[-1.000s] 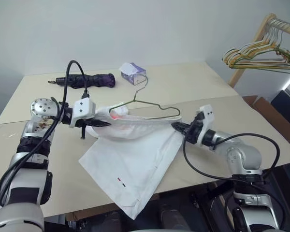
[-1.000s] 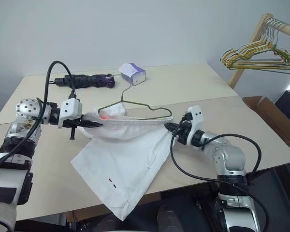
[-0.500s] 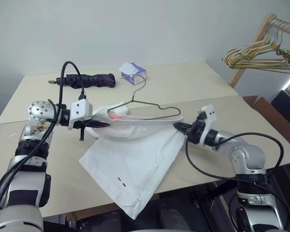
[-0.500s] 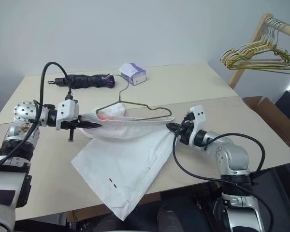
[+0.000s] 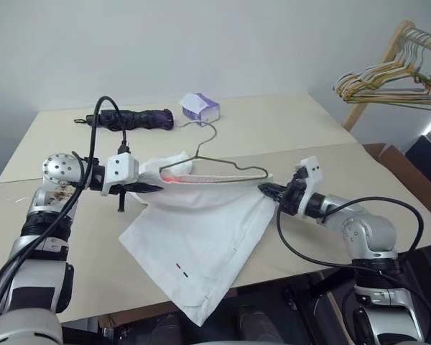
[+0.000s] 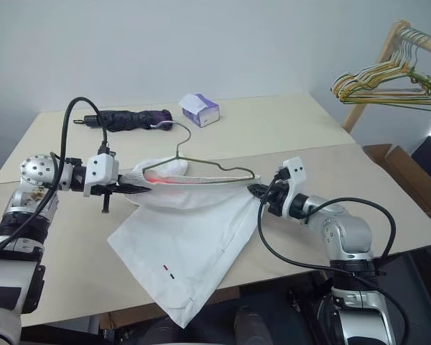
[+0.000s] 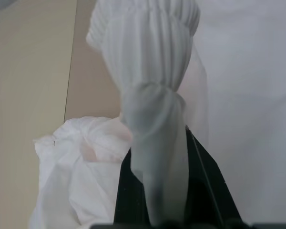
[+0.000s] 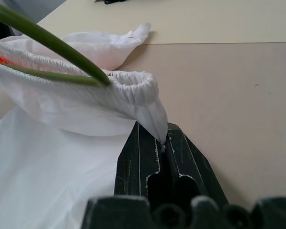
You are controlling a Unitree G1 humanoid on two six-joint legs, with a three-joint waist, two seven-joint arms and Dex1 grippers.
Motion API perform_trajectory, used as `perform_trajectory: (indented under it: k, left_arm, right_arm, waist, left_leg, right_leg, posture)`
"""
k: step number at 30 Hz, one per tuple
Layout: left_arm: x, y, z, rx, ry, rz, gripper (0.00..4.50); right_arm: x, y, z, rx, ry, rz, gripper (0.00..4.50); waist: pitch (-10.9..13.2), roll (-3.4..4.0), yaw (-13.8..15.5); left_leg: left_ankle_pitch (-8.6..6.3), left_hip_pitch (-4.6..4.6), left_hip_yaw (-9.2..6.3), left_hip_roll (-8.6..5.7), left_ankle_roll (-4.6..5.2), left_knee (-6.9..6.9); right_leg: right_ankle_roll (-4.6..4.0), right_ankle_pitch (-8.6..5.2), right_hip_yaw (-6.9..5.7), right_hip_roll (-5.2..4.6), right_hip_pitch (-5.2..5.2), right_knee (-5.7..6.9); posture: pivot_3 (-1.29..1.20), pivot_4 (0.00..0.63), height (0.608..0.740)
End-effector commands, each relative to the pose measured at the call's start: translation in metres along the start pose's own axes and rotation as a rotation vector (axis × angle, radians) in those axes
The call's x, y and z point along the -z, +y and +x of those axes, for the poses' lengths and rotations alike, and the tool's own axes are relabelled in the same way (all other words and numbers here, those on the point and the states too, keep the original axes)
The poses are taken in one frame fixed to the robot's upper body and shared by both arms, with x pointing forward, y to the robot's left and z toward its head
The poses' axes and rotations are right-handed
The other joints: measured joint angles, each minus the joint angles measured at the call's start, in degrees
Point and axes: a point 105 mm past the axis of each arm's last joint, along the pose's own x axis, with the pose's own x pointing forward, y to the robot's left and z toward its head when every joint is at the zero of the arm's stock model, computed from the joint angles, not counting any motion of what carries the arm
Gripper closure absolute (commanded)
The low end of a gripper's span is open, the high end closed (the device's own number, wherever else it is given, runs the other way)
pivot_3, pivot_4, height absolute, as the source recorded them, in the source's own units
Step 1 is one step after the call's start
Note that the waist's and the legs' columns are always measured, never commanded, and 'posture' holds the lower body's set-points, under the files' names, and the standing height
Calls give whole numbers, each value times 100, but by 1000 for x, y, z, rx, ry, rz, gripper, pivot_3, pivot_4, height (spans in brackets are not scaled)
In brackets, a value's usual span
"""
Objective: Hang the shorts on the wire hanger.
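Stretching the shorts (image 5: 201,230) by the waistband between our two arms, we are holding them just above the counter (image 5: 287,129), with the legs draping down toward its near edge. Our left pincer (image 5: 154,188) is clamped tight on one gathered end of the elastic, and our right pincer (image 5: 264,190) is pinched shut on the other end, so the waistband's long axis is running straight across from one to the other. The wire hanger (image 5: 223,162) is lying along that same line, its lower bar tucked into the open waistband and its hook (image 5: 207,133) pointing away from us toward the far side of the counter. We are judging the right pincer to be nearer the hanger's corner, which in the right wrist view is sitting just inside the elastic beside the fingertips.
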Motion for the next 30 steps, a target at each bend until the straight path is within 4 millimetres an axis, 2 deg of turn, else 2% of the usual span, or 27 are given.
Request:
perform_trajectory:
  k: [1, 7, 14, 21, 30]
  left_arm:
    - [-2, 10, -14, -51, 16, 9, 4500]
    - [6, 2, -14, -19, 56, 16, 4500]
    - [5, 2, -14, -14, 51, 22, 4500]
    - [-5, 2, -11, -25, -28, 4, 4500]
    - [-1, -4, -10, -1, -15, 13, 4500]
  right_arm:
    - [-12, -9, -12, 42, -28, -26, 4455]
    - [-15, -10, -14, 40, -30, -35, 4455]
    - [-17, -11, -15, 42, -28, -37, 4455]
    - [-13, -11, -16, 38, -14, -35, 4455]
    - [-14, -11, -16, 31, -9, -38, 4455]
  waist:
    - [0, 0, 23]
    - [0, 0, 36]
    - [0, 0, 37]
    - [0, 0, 34]
    - [0, 0, 37]
  left_leg:
    - [0, 0, 1, 0, 0, 0]
    - [0, -1, 3, 0, 0, 0]
    - [0, -1, 3, 0, 0, 0]
    - [0, 0, 3, 0, 0, 0]
    - [0, 0, 4, 0, 0, 0]
  right_leg:
    - [0, 0, 0, 0, 0, 0]
    - [0, 0, 0, 0, 0, -1]
    - [0, 0, 0, 0, 0, -1]
    - [0, 0, 0, 0, 0, -1]
    - [0, 0, 0, 0, 0, -1]
  posture:
    - [-65, 18, 740]
    - [-68, 20, 740]
    - [-70, 24, 740]
    - [-68, 25, 740]
    - [-70, 21, 740]
